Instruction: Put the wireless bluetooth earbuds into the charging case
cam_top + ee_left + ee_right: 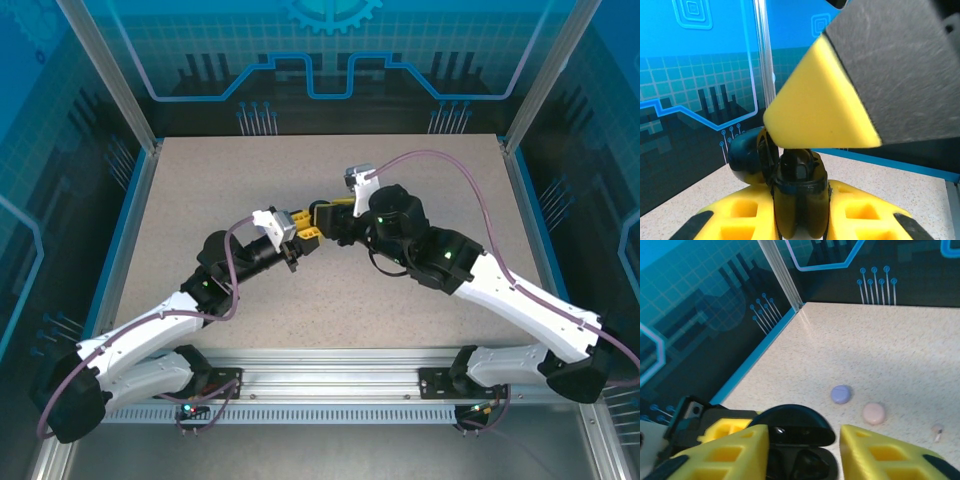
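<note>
Pale pink earbud (937,430) loose on table (900,350); black charging case (792,425) open, lid up.
Earbud lies just right of closed pink case (873,413), lavender case (841,394) beside that. Left gripper (799,195) clamped tight on the black case body. Right gripper (804,440) fingers partly apart, straddling the case; contact unclear.

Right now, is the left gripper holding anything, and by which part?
Yes: the left gripper is shut on the black charging case, its jaws pressing the two opposite sides of the lower shell.
</note>
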Available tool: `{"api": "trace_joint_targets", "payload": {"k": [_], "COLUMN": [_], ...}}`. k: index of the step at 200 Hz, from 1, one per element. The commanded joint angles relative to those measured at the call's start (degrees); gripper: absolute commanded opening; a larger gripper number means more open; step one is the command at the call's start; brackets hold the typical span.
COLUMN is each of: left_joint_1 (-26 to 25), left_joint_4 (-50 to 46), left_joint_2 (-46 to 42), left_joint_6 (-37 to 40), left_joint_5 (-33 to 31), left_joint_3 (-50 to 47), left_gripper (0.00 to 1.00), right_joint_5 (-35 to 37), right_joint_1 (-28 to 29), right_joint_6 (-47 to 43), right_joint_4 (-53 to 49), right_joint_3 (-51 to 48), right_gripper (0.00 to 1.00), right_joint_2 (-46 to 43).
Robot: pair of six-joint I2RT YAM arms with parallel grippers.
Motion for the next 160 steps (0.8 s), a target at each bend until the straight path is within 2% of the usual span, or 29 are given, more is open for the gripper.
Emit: {"api": "trace_joint_targets", "payload": {"k": [1, 35, 58, 81, 106, 124, 160], "left_joint_1": [-0.4, -0.3, -0.4, -0.4, -0.3, -0.3, -0.4], "left_joint_4": [4.6, 4.9, 5.0, 5.2, 5.0, 4.6, 4.0], "left_joint_2": [-0.2, -0.3, -0.3, -0.3, -0.6, -0.7, -0.3], "left_joint_6": [0.0, -0.4, -0.5, -0.6, -0.6, -0.6, -0.9], "left_joint_5": [-0.6, -0.7, -0.7, -0.6, -0.3, -0.2, 0.2], "left_joint_3": [1.7, 1.0, 0.5, 0.0, -0.5, -0.8, -1.2], "left_gripper": [0.00, 0.00, 0.00, 0.00, 0.00, 0.00, 0.00], "right_joint_5": [-1.9, -2.6, -2.2, -4.7, -11.4, -17.2, -24.7], "right_joint_1": [-0.3, -1.7, -3.5, -7.4, -13.4, -16.7, -18.3], "right_joint_6": [1.4, 2.1, 2.7, 4.6, 6.5, 6.4, 3.3], "right_joint_4": [-2.6, -3.1, -4.0, -5.6, -9.0, -13.0, -20.4], "right_joint_3": [3.8, 6.8, 7.9, 8.8, 10.9, 14.6, 24.4], "right_gripper": [0.51, 0.64, 0.69, 0.71, 0.70, 0.62, 0.26], "right_joint_2": [1.1, 0.9, -0.8, -2.2, -0.5, 3.5, 14.0]}}
